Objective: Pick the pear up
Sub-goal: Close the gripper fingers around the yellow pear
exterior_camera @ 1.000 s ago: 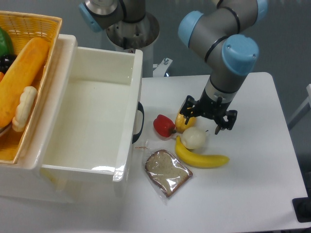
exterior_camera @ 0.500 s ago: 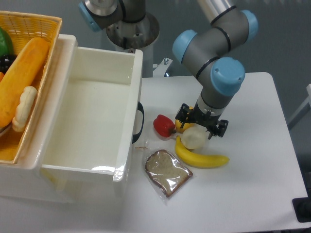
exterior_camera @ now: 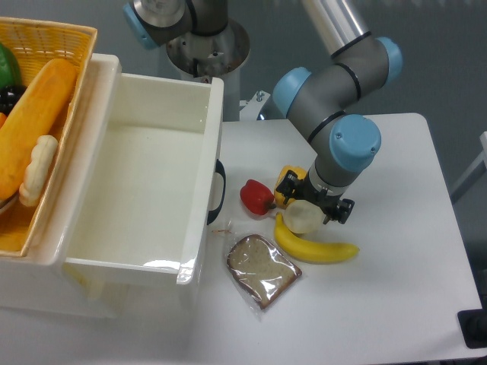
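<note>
Pear [exterior_camera: 303, 218]: pale, rounded, lying on the white table [exterior_camera: 396, 289] with the banana [exterior_camera: 313, 246] touching its lower side and the yellow pepper [exterior_camera: 288, 185] just behind it. The gripper [exterior_camera: 313, 204] now sits directly over the pear, 1 finger on each side of it; the fingers stand apart, and whether they touch the fruit cannot be told. Compared with 1 s ago, the gripper has come down and moved left: then it hung above and to the right of the pear, its right finger clear of the fruit, whereas now the wrist hides the pear's upper part. The arm's elbow joints have likewise come down. The pear, banana and peppers lie where they lay before.

Surface: a red pepper [exterior_camera: 256, 197] lies left of the yellow one, and a bagged slice of bread [exterior_camera: 262, 270] lies below, near the banana's left end. A white bin [exterior_camera: 199, 228] occupies the table's left part; a wicker basket [exterior_camera: 72, 84] holding bread loaves rests on the bin's left rim. Background: grey floor, with a second robot arm behind the bin.
</note>
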